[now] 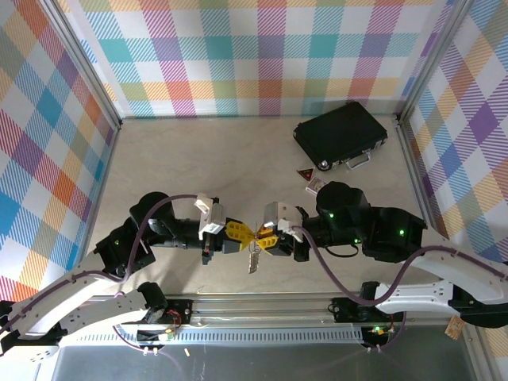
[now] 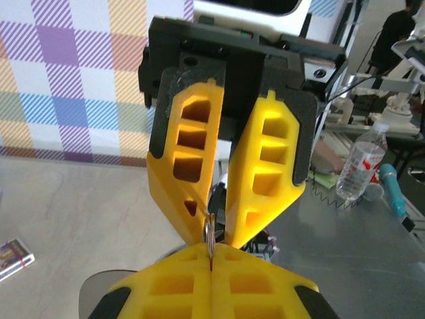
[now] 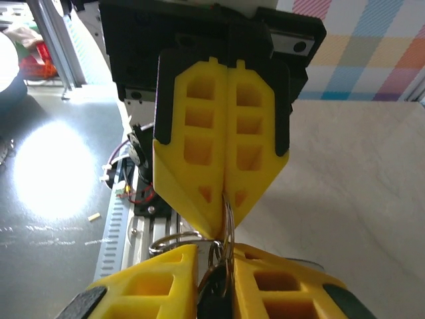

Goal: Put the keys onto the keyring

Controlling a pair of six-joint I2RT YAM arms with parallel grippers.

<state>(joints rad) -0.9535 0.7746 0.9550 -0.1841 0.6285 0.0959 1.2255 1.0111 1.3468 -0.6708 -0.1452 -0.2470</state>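
Keys (image 3: 214, 289) hanging below both grippers; keyring (image 3: 228, 214) edge-on.

Two arms (image 1: 159, 234), two grippers, left (image 1: 242, 235) and right (image 1: 264, 236), with four yellow fingers (image 2: 169, 199) in all, one keyring (image 3: 229, 229), one bunch of keys (image 1: 253, 259) too close-packed to count, one case (image 1: 341, 135), one card (image 1: 316, 185), one red triangle (image 1: 305, 174), one bottle (image 2: 358, 169), one table (image 1: 198, 159).

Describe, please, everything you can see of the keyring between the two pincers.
The keyring is a thin, shiny silver metal ring, seen edge-on and upright above the table. The left pincer is shut on it; the right pincer stands slightly parted around it. Silver keys hang from it below.
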